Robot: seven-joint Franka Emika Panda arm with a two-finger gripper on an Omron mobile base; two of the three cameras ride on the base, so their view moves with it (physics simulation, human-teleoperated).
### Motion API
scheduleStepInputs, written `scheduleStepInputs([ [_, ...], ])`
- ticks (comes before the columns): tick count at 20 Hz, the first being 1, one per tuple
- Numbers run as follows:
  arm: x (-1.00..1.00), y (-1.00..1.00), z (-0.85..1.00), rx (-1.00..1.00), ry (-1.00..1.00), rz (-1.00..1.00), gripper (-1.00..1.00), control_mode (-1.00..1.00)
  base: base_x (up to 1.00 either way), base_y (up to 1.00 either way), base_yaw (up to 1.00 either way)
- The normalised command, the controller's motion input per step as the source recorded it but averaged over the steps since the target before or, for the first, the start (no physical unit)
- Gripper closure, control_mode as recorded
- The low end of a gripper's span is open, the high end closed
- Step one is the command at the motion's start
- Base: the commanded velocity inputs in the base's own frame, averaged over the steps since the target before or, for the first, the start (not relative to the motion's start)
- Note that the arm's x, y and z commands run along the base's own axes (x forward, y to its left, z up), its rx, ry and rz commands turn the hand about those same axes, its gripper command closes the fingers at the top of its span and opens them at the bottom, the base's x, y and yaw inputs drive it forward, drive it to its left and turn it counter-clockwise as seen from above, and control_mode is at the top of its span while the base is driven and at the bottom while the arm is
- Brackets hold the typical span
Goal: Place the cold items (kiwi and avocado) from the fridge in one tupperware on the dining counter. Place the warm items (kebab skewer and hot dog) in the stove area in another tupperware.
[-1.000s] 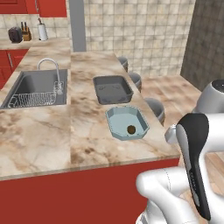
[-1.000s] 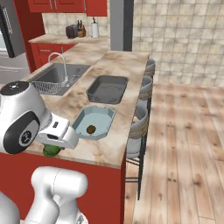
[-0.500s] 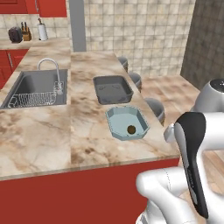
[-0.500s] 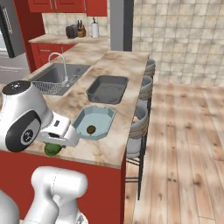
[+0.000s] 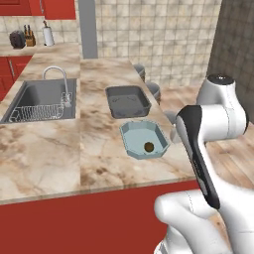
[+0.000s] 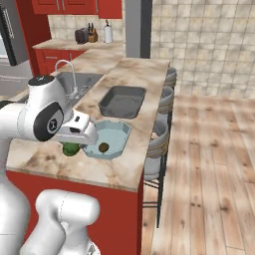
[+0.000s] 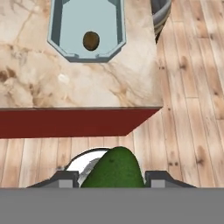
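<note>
My gripper [image 7: 112, 178] is shut on a dark green avocado [image 7: 114, 168], held between the two finger tips. In the right base view the avocado [image 6: 70, 149] hangs under the gripper [image 6: 74, 143] at the near edge of the counter, just left of a light blue tupperware [image 6: 119, 130]. A brown kiwi [image 6: 103, 147] lies inside that tupperware [image 7: 54, 30], ahead of the hand, and the kiwi [image 7: 90, 40] sits towards its near end. The same tupperware [image 5: 128, 141] and kiwi [image 5: 149, 147] show in the left base view. The kebab skewer and hot dog are out of view.
A dark grey tupperware [image 5: 128, 100] stands beyond the blue one on the marble counter [image 5: 59, 158]. A sink [image 5: 42, 96] with a tap lies to the left. Bar stools [image 6: 158, 144] line the counter's right side over the wooden floor [image 6: 209, 164].
The arm has lifted and swung toward the counter, bringing the avocado up and closer to the light blue tupperware. The kiwi and both tupperwares have stayed in place.
</note>
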Motion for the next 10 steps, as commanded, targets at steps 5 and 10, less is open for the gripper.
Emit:
scheduleStepInputs([
  [5, 1.0, 0.09, -0.03, 0.01, 0.06, 0.0, 1.0, -1.0, 0.0, 0.0, 0.0],
  [10, 1.0, 0.0, -0.47, 0.0, 0.0, 0.0, 1.0, -1.0, 0.0, 0.0, 0.0],
])
